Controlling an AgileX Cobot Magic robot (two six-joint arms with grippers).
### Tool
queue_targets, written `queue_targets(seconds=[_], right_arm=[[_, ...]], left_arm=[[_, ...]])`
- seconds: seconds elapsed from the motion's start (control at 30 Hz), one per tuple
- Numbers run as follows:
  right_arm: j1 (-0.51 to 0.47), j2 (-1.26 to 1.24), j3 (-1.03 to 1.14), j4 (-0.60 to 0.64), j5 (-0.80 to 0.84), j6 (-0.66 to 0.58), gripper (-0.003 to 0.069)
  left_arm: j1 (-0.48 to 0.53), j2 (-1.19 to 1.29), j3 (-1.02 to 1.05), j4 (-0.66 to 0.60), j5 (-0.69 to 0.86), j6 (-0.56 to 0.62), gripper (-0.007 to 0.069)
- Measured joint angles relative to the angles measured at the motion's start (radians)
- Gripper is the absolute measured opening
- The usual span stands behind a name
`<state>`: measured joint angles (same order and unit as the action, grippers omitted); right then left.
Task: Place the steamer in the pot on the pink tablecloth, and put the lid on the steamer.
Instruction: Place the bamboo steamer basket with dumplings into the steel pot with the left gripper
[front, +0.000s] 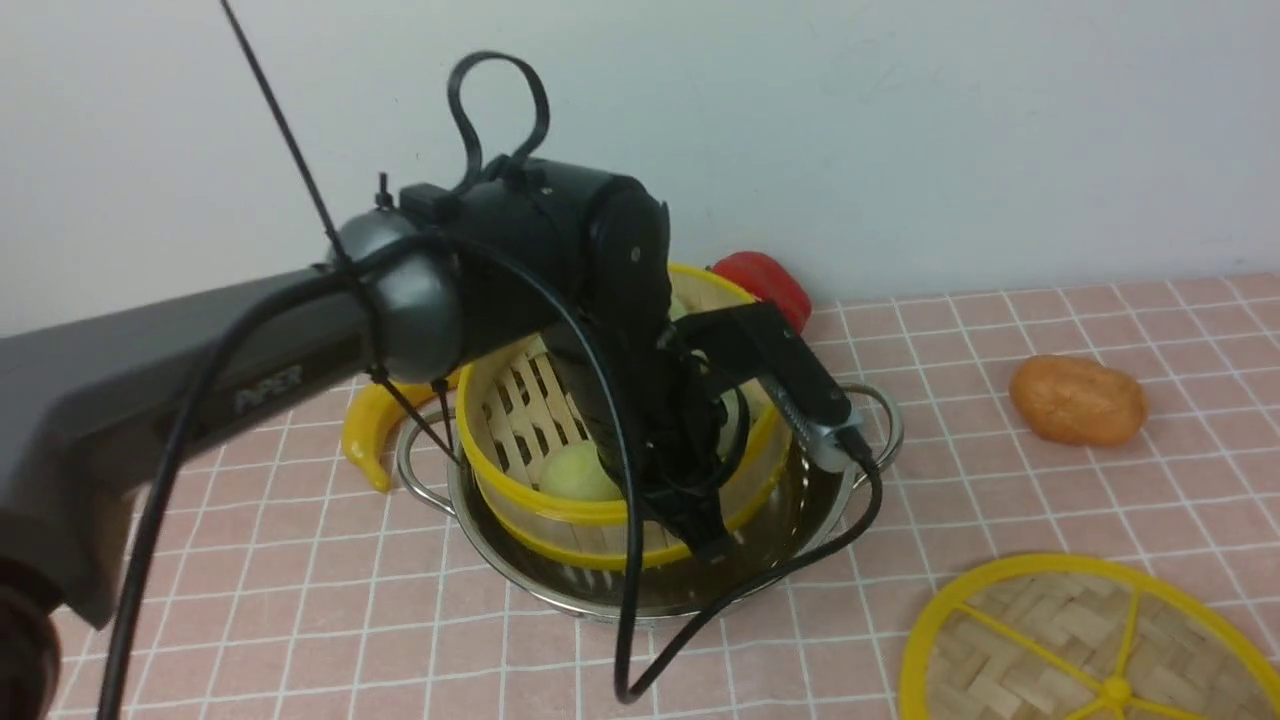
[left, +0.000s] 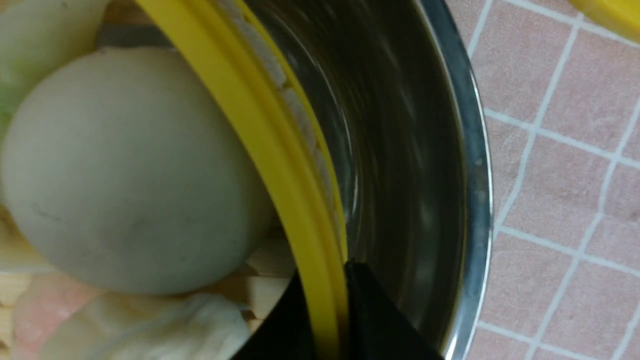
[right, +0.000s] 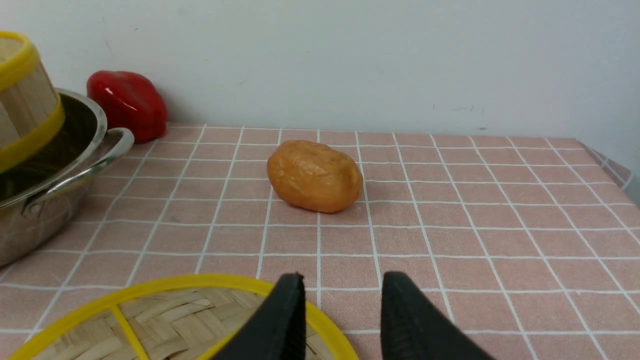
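One faint grey word, probably "PiPER", was seen on the left arm (front: 290, 350); nothing else was readable.

It seems to be a robot laboratory bench arranged as a toy kitchen. A robot arm (front: 150, 390) reaches over a pink tablecloth (front: 1000, 480) before a pale wall (front: 900, 120). Around the steel pot (front: 590, 598) lies toy food: red pepper (front: 765, 285) at 1 o'clock, potato (front: 1078, 400) at 3 o'clock, banana (front: 365, 430) at 9 o'clock.
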<state>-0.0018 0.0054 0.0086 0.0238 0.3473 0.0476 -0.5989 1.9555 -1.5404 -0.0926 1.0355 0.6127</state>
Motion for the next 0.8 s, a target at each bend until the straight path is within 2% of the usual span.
queue_targets(seconds=[0.37, 0.53, 0.6, 0.7, 0.73, 0.8], right_arm=[[0.000, 0.000, 0.000, 0.000, 0.000, 0.000, 0.0240], [0.000, 0.000, 0.000, 0.000, 0.000, 0.000, 0.0240], [0.000, 0.000, 0.000, 0.000, 0.000, 0.000, 0.0240], [0.000, 0.000, 0.000, 0.000, 0.000, 0.000, 0.0240], [0.000, 0.000, 0.000, 0.000, 0.000, 0.000, 0.0240], [0.000, 0.000, 0.000, 0.000, 0.000, 0.000, 0.0240]], left_arm=[[-0.001, 0.039, 0.000, -0.036, -0.031, 0.001, 0.0031], [-0.002, 0.058, 0.000, -0.066, -0.031, 0.001, 0.0056], [-0.003, 0.058, 0.000, -0.077, -0.039, 0.001, 0.0080], [-0.004, 0.058, -0.003, -0.084, -0.044, 0.001, 0.0174], [-0.004, 0.058, -0.003, -0.083, -0.045, 0.001, 0.0182], [-0.004, 0.058, -0.009, -0.079, -0.046, 0.001, 0.0302]])
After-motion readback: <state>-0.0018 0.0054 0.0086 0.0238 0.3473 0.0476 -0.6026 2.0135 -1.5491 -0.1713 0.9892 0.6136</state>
